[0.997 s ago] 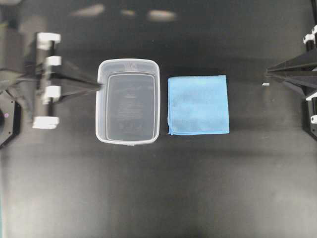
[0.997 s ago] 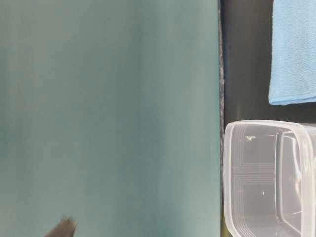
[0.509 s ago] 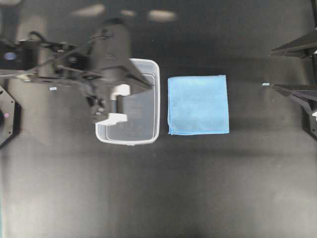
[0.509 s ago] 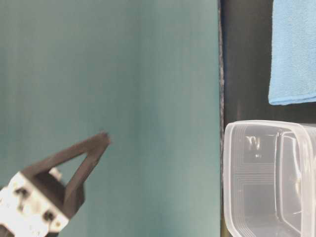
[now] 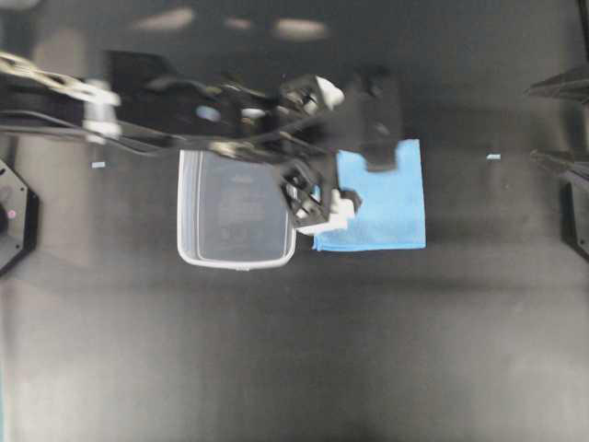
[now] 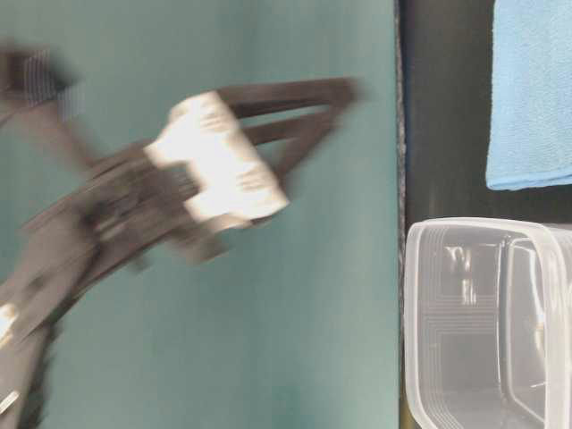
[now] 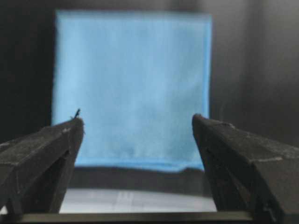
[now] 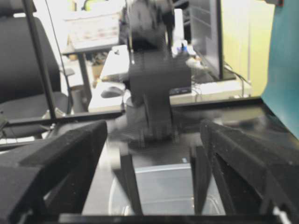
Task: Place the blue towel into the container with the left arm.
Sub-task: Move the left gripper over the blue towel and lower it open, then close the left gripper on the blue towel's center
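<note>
two arms in view. left arm (image 5: 184,101) reaches across above the container (image 5: 237,253), motion-blurred, its end effector (image 7: 138,126) over the towel's (image 5: 391,207) near edge with fingers (image 7: 46,149) spread wide, gripping nothing. towel lies flat and folded on the black tabletop (image 5: 294,350), just right of the container, not inside it. container sits upright, nothing in it that shows. right end effector (image 8: 152,135) sits at the far right edge of the overhead view, well apart from the towel, also spread apart, nothing between its fingers.
</note>
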Controlling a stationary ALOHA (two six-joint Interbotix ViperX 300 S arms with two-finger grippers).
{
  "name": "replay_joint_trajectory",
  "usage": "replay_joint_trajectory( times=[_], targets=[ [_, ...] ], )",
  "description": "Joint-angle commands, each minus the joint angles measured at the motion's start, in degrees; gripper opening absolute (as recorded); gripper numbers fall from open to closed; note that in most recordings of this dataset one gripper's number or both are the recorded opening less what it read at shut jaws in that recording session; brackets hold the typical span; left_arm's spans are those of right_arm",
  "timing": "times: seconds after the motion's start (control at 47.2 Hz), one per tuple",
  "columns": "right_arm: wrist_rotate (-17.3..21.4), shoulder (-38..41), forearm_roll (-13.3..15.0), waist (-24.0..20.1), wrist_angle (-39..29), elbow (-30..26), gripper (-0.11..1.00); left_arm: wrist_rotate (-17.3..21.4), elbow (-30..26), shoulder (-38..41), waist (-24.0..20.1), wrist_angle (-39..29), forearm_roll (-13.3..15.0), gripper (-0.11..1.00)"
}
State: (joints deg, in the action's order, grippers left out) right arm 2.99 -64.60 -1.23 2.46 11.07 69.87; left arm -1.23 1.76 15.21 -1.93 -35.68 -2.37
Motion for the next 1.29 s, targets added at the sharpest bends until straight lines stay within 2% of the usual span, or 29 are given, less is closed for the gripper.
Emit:
replay_joint_trajectory(
  times=[0.0, 0.212, 0.36, 0.594, 0.827, 0.933, 1.124, 1.187, 1.272],
  targets=[
    [0.09, 0.35, -0.18, 0.09, 0.26, -0.35, 0.78, 0.44, -4.04, 4.57, -0.09, -1.85, -0.18, 0.91],
    [0.18, 0.26, -0.18, 0.09, 0.26, 0.18, 0.77, 3.96, -10.63, 13.01, 0.00, -4.75, -0.18, 0.91],
    [0.18, 0.26, -0.26, 0.00, 0.26, 0.26, 0.77, 4.75, -13.54, 16.52, -0.26, -5.54, -0.18, 0.91],
    [0.18, 0.26, -0.18, -0.18, 0.26, 0.35, 0.77, 4.92, -16.26, 21.36, -0.26, -9.40, -0.18, 0.90],
    [0.18, 0.26, -0.18, -0.35, 0.26, 0.44, 0.77, 4.92, -15.73, 21.80, -0.35, -10.72, -0.18, 0.88],
    [0.18, 0.18, -0.26, -0.35, 0.26, 0.44, 0.77, 5.01, -16.08, 21.53, 0.00, -11.16, -0.18, 0.73],
    [0.18, 0.18, -0.26, -0.35, 0.35, 0.44, 0.77, 6.86, -16.52, 17.84, 0.70, -11.25, -0.18, 0.20],
    [0.18, 0.18, -0.18, -0.35, 0.35, 0.44, 0.77, 8.00, -16.52, 16.17, 0.70, -11.25, -0.18, 0.07],
    [0.18, 0.18, -0.26, -0.35, 0.35, 0.44, 0.77, 8.96, -16.79, 12.83, 0.62, -11.60, -0.18, 0.06]
  ],
)
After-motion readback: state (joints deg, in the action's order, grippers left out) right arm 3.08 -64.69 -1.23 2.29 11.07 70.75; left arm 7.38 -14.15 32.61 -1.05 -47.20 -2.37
